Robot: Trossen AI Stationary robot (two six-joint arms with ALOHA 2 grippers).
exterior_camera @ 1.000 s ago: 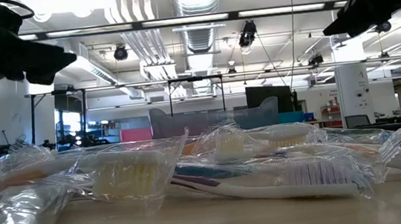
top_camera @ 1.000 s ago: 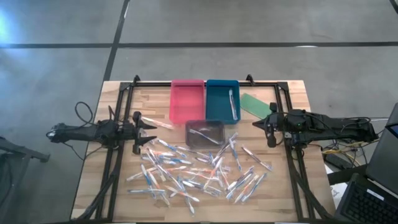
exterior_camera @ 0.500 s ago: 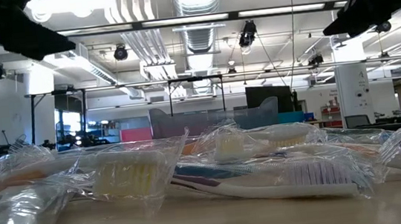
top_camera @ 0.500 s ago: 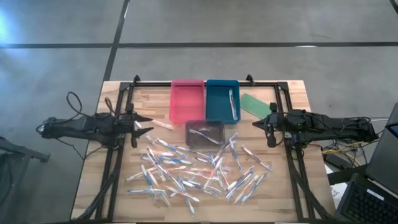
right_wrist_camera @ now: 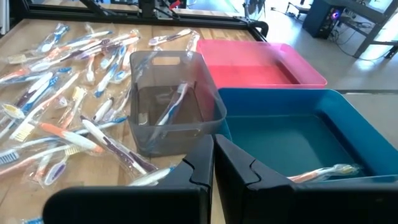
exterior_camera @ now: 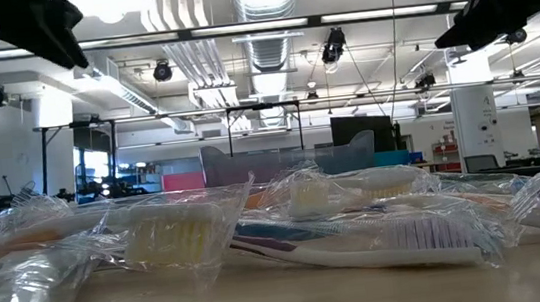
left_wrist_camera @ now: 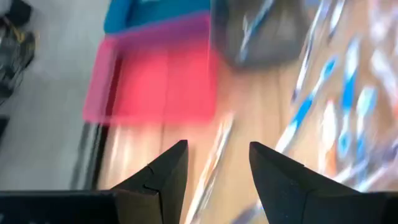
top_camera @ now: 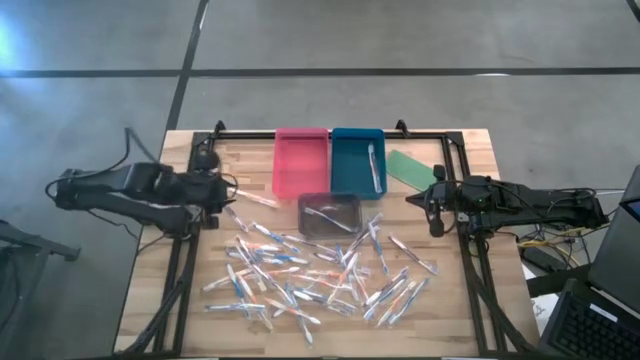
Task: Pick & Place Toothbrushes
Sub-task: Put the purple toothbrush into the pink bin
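Several wrapped toothbrushes (top_camera: pixel 310 268) lie loosely heaped on the wooden table, near the camera in the low view (exterior_camera: pixel 359 232). One toothbrush lies in the blue tray (top_camera: pixel 374 166) and one in the grey bin (top_camera: pixel 330 213). A single toothbrush (top_camera: pixel 262 200) lies by the red tray (top_camera: pixel 300 160). My left gripper (top_camera: pixel 230 190) hovers open just left of that single toothbrush, which blurs past beyond its fingers in the left wrist view (left_wrist_camera: pixel 211 165). My right gripper (top_camera: pixel 410 199) is shut and waits in the air right of the grey bin (right_wrist_camera: pixel 174 118).
A flat green oblong piece (top_camera: pixel 412 168) lies right of the blue tray. A black frame (top_camera: pixel 330 132) runs along the far edge and down both sides of the table. Bare wood shows at the near left corner (top_camera: pixel 170 320).
My left arm has drawn back toward the table's left edge and swung a little toward the far edge. Its gripper has risen, staying open. The toothbrushes and my right arm have kept still.
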